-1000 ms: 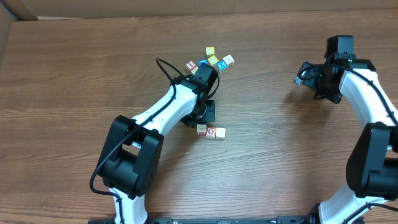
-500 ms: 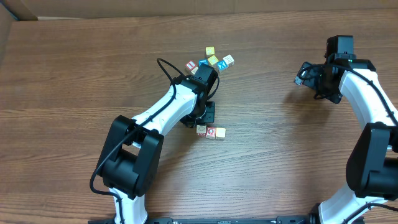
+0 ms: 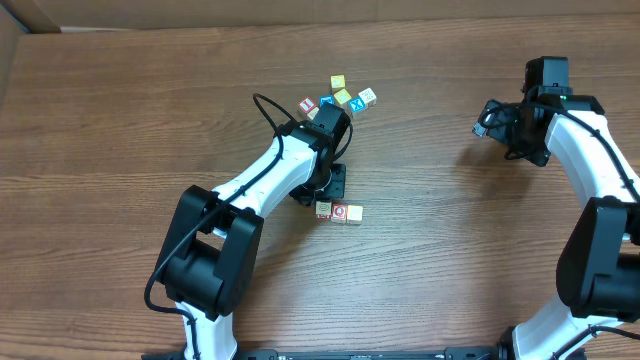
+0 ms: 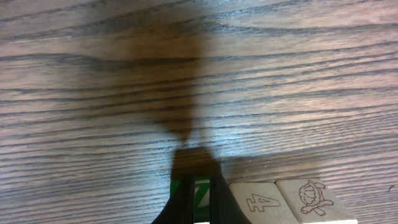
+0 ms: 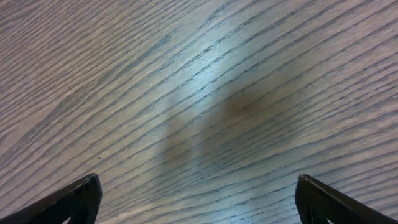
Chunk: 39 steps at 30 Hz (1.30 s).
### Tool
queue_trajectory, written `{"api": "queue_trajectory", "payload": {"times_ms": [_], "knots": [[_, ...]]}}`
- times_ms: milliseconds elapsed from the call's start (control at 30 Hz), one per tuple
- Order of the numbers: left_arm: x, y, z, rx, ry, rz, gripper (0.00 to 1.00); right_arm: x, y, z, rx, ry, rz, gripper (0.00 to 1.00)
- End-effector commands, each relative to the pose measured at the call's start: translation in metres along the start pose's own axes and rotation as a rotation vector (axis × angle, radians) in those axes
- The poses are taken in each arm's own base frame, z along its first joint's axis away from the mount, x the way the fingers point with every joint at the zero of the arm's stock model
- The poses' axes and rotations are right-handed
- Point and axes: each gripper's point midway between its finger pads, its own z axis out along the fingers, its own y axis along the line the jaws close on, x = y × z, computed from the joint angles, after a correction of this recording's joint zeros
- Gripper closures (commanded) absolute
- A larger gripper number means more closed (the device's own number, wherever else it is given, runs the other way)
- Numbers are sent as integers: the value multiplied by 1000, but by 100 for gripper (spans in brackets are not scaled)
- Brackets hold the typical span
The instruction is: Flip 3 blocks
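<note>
Three blocks lie in a row on the table: one (image 3: 324,208) under my left gripper's tips, a red-printed one (image 3: 340,212), and a tan one (image 3: 355,213). My left gripper (image 3: 323,197) is shut and points down at the left end of this row. In the left wrist view its fingers (image 4: 199,202) stand together against a block with green print (image 4: 203,188). To their right are a block marked 4 (image 4: 261,202) and one with a turtle (image 4: 310,198). My right gripper (image 3: 488,120) hovers far to the right, open (image 5: 199,205) over bare wood with nothing between its fingers.
A cluster of other cubes lies beyond the left arm: two yellow-faced (image 3: 338,82) (image 3: 343,96), two blue-printed (image 3: 326,102) (image 3: 366,97) and a red-printed one (image 3: 308,104). A cardboard edge (image 3: 20,15) shows at the table's far left corner.
</note>
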Motion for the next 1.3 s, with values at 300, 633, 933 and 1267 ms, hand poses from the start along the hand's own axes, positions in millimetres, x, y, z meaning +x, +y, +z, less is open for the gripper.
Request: {"api": "queue_trajectory", "payload": {"times_ms": [300,633,933,1267], "knots": [[6,-5,4,26,28,36,96,-5,1,-2,-4,-15,-3,0],[-2,-8,-5,38,-17,36,96,-5,1,-2,-4,-15,-3,0],[-22,10,-36,-60,-153,-53,96,-5,1,-2,-4,-15,-3,0],[-3,27,-38,-135,-100,-121,96,-5,1,-2,-4,-15,-3,0]]}}
